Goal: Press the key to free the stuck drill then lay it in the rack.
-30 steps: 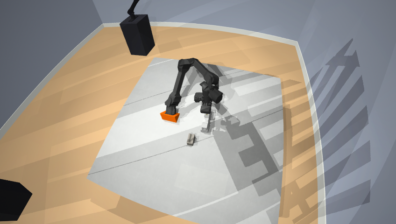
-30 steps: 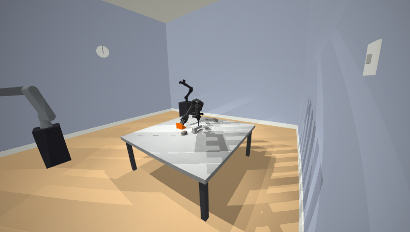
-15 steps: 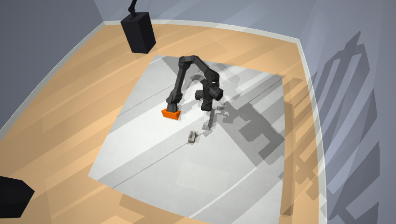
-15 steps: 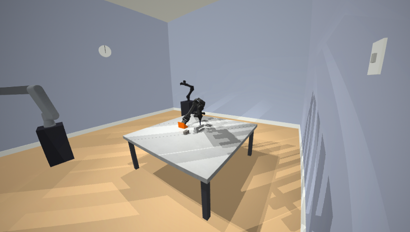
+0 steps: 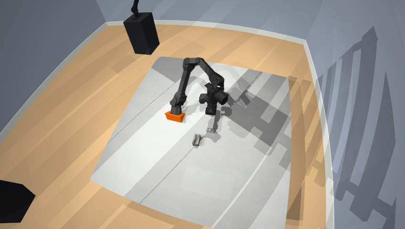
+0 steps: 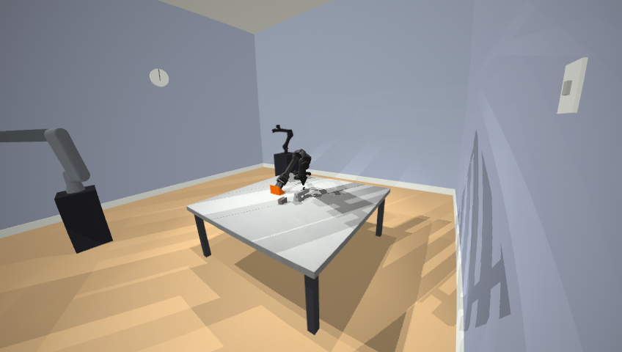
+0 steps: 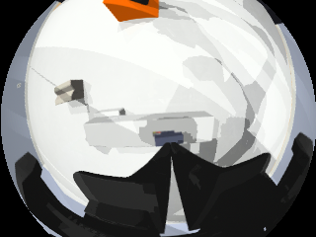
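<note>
The black parallel-jaw gripper [image 7: 173, 152] is seen w/ jaws brought together, nothing held between them; in the wrist view the two dark fingers meet at a narrow seam pointing down at the table.

Just ahead of the fingertips, a small dark blue-grey key block [image 7: 169, 136] is seen, set in a pale grey rectangular fixture [image 7: 192, 121]. Whether the tips touch the key can't be told; they are v. close. A thin pale grey drill shaft [image 7: 109, 114] is shown running out from the fixture's side, lying flat, low on the surface. Detail of the drill is too small to make out further.

Further off to that same side of the gripper, well apart from the fixture, a small grey trough-shaped rack [image 7: 71, 90] w/ a dark inner face is seen. In the top view the rack [image 5: 196, 140] is shown as a short open channel, just beside the fixture [image 5: 210, 129] but not touching it.

In the top view, to the left of the gripper, the arm's orange wedge-shaped base [image 5: 174, 116] is set on the white table top [image 5: 159, 170].
</note>
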Action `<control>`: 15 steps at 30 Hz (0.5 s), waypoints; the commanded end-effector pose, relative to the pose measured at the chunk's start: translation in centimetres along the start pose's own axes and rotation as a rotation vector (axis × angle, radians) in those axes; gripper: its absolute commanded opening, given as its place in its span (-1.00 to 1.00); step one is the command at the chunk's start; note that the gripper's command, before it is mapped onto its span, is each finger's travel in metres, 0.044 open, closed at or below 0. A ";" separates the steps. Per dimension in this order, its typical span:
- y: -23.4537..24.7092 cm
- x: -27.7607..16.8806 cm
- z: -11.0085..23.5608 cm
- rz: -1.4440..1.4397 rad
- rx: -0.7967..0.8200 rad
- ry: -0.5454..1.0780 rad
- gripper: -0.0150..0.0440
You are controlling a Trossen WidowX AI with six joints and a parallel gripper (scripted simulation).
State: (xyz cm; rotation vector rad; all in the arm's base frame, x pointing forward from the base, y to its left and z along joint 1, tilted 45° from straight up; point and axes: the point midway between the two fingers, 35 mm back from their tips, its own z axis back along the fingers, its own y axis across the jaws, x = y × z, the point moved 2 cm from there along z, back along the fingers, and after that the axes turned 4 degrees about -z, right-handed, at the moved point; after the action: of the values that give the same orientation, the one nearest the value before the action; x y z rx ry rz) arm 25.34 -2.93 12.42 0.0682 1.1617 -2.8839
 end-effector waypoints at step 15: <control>1.2 -0.4 5.1 0.289 0.049 0.046 0.93</control>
State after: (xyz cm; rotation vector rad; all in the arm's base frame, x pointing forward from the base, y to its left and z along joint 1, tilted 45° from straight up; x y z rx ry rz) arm 25.47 -7.07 16.19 0.2223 1.0584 -2.8212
